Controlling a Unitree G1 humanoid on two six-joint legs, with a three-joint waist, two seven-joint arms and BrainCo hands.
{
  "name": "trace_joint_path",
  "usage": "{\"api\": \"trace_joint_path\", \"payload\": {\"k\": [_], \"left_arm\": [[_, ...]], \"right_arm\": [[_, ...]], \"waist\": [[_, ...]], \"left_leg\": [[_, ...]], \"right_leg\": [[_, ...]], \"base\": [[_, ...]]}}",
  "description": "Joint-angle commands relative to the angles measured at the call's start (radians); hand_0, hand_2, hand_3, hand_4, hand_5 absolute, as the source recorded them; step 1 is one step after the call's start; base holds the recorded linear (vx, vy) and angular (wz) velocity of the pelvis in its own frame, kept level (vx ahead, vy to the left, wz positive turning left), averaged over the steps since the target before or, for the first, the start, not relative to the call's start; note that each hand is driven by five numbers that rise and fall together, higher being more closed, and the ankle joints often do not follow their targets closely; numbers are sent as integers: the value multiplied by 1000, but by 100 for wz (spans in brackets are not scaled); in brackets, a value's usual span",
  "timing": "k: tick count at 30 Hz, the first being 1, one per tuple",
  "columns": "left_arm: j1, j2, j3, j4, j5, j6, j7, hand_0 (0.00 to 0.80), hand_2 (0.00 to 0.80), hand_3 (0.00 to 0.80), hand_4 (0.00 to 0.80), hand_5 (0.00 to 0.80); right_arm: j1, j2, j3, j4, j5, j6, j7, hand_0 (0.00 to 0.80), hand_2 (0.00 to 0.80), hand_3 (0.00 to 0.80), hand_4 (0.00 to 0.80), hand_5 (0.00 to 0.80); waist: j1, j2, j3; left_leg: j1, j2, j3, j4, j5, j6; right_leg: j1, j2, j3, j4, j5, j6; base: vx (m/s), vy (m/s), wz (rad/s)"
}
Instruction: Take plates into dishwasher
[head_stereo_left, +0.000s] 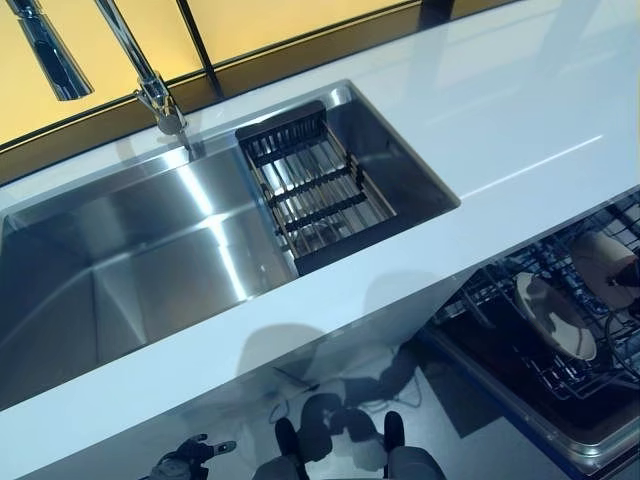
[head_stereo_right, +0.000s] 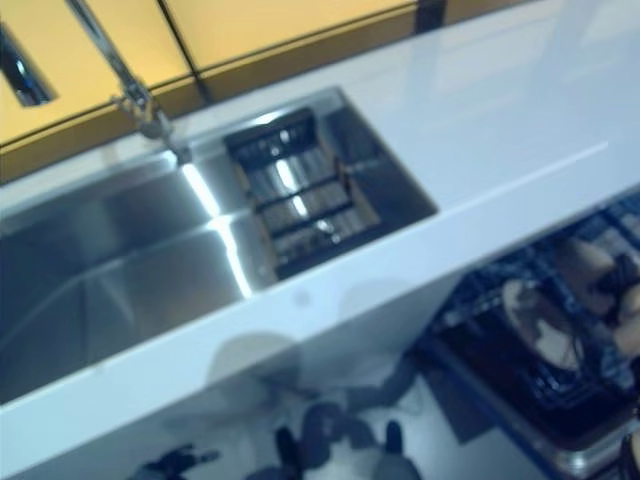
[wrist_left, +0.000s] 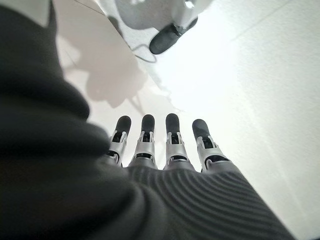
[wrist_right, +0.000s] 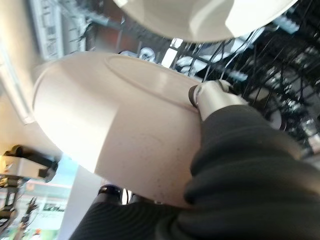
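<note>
— White bench (head_stereo_left: 520, 110) runs across the head views, with a steel sink (head_stereo_left: 130, 270) sunk into it and a tap (head_stereo_left: 140, 70) standing at the sink's far rim. What else is in the sink?

— A dark slatted drain rack (head_stereo_left: 315, 190) sits in the end of the sink nearest the dishwasher. Past that end of the sink and below the bench edge, the dishwasher rack (head_stereo_left: 590, 390) is pulled out (dark wire tines over a grey tub).

— And the plates?

— Two pale plates are in that wire rack. One plate (head_stereo_left: 555, 315) stands on edge on the side of the rack nearer the sink; the second plate (head_stereo_left: 603, 265) is just beyond it, farther from the sink.

— Is the right hand on either?

— Yes. In its own wrist view the right hand (wrist_right: 212, 97) grips a cream plate (wrist_right: 110, 120) over the wire tines: its thumb presses the plate's face and dark-tipped fingers (wrist_right: 107, 191) show under the rim, pinching it between them. Another pale plate (wrist_right: 200, 17) stands just beside it in the rack.

— The left hand?

— The left hand (wrist_left: 165, 150) hangs low beside the bench front, well apart from the sink, its fingers straight, side by side, holding nothing over the pale floor (wrist_left: 260, 75).
</note>
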Motion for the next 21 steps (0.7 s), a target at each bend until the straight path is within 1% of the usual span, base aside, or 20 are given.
{"api": "trace_joint_path", "payload": {"k": [1, 4, 11, 21], "left_arm": [[-61, 58, -54, 0, -12, -24, -12, 0, 0, 0, 0, 0], [-70, 59, -61, -4, -12, -25, -16, 0, 0, 0, 0, 0], [-79, 63, -67, -16, -15, -31, -21, 0, 0, 0, 0, 0], [-96, 64, -75, -24, -7, -18, -24, 0, 0, 0, 0, 0]], "right_arm": [[-117, 4, 40, 37, -63, 15, -45, 800, 800, 800, 800, 800], [-120, 8, 53, 51, -89, 13, -40, 800, 800, 800, 800, 800], [-111, 29, 57, 107, -89, 21, -51, 800, 800, 800, 800, 800], [-66, 66, 36, 180, -85, 20, -52, 800, 800, 800, 800, 800]], "waist": [[21, -61, 25], [20, -50, 33], [19, -30, 47], [16, -17, 53]], "left_leg": [[41, -11, -14, -3, -41, -22], [35, -17, -17, -3, -40, -22], [27, -26, -23, -3, -39, -20], [30, -32, -26, -3, -41, -16]], "right_leg": [[-37, -24, -7, -1, 25, 46], [-42, -27, -7, -1, 27, 47], [-53, -31, -2, -1, 30, 47], [-52, -36, 4, -1, 31, 50]], "base": [[-36, 5, 1], [-37, 4, 2], [-37, 7, 1], [-19, -2, 4]]}}
